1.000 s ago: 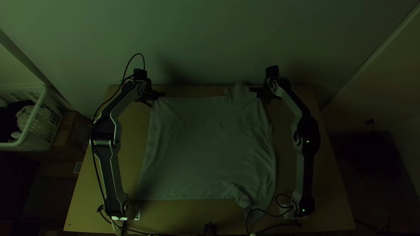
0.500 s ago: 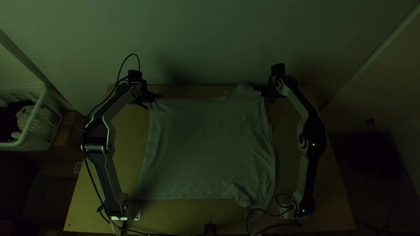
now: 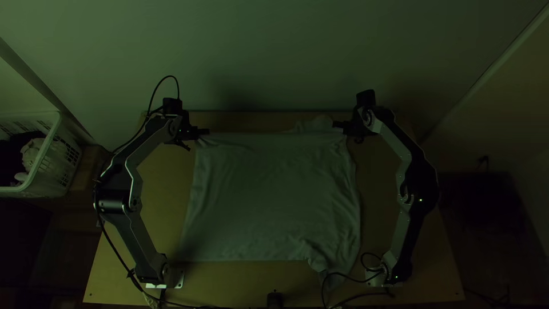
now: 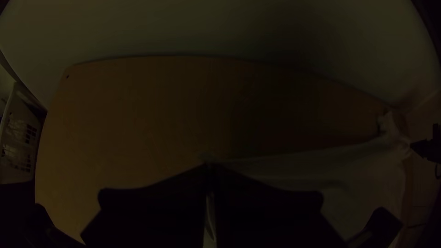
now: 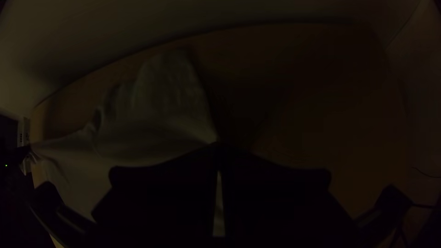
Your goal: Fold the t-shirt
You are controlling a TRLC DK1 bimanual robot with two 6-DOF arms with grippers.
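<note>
"So, left gripper [image 3: 202, 132]?"

"Clamped on one corner of the shirt [image 3: 274, 194], near the far edge of the table [image 3: 166, 206]; the right gripper [image 3: 337, 124] pinches another."

"And the folding?"

"Shirt's spread across the table; every fold seems left to make."

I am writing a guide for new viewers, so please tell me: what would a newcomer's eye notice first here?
Probably the large t-shirt, spread across the middle of the wooden table. Next, the two dark grippers at its far side: the left gripper pinches it near the far left corner, the right gripper near the far right. Then the pale slotted basket at the top view's left edge.
</note>
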